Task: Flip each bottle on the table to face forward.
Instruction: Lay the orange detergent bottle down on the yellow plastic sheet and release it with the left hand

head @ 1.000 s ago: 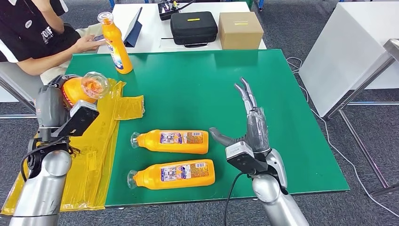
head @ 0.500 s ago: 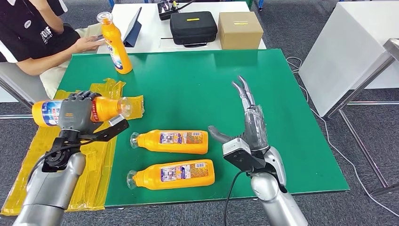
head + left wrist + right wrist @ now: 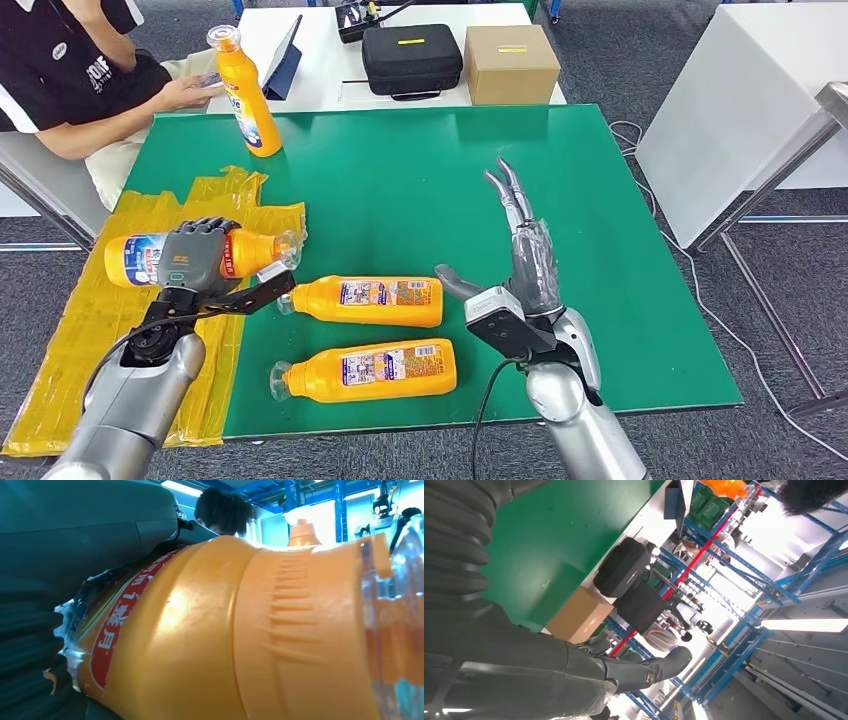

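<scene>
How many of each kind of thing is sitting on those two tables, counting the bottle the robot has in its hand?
Orange bottles: 4 (standing, held in left hand, two lying)
Yellow plastic sheet: 1
Black case: 1
Cardboard box: 1
Tablet: 1
Total: 8

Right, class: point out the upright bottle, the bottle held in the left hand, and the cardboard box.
upright bottle (image 3: 249,97), head view, on its orange body.
held bottle (image 3: 252,251), head view, on its orange shoulder near the neck.
cardboard box (image 3: 511,64), head view, on its top face.
</scene>
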